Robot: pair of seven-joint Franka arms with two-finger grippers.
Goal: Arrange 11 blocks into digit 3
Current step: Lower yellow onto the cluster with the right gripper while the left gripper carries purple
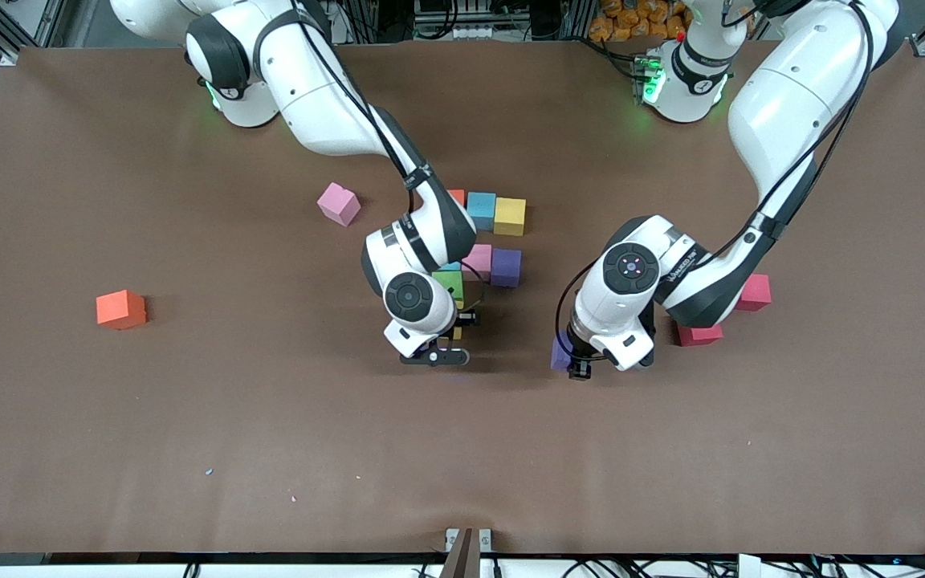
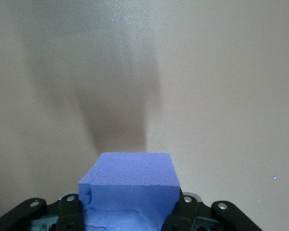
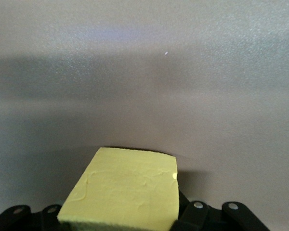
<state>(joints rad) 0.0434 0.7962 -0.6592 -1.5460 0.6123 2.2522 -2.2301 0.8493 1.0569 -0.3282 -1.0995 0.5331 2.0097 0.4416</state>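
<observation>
Front view showed us the partly built digit 3 (image 1: pixel 485 241) near the middle of the table (image 1: pixel 270 449): an orange-red cube mostly hidden by the right arm, a blue cube (image 1: pixel 480 209) and a yellow cube (image 1: pixel 510 216) in the row farthest from the camera; a pink cube (image 1: pixel 478 258) and a purple cube (image 1: pixel 506 266) in the next row; a green cube (image 1: pixel 449 284) nearer still; the right gripper (image 1: pixel 445 347) stood low over the table just nearer the camera than the green cube, its fingers against a yellow block (image 3: pixel 123 190), though we could not tell whether they were clenched or already loosening; the left gripper (image 1: pixel 577 361) hung toward the left arm's end, clenched on a purple block (image 2: pixel 130 185) over bare table; two red cubes (image 1: pixel 700 333) lay partly under the left arm; a loose pink cube (image 1: pixel 339 203) sat toward the right arm's end of the figure; a lone orange cube (image 1: pixel 120 309) lay well apart, toward the right arm's end.
</observation>
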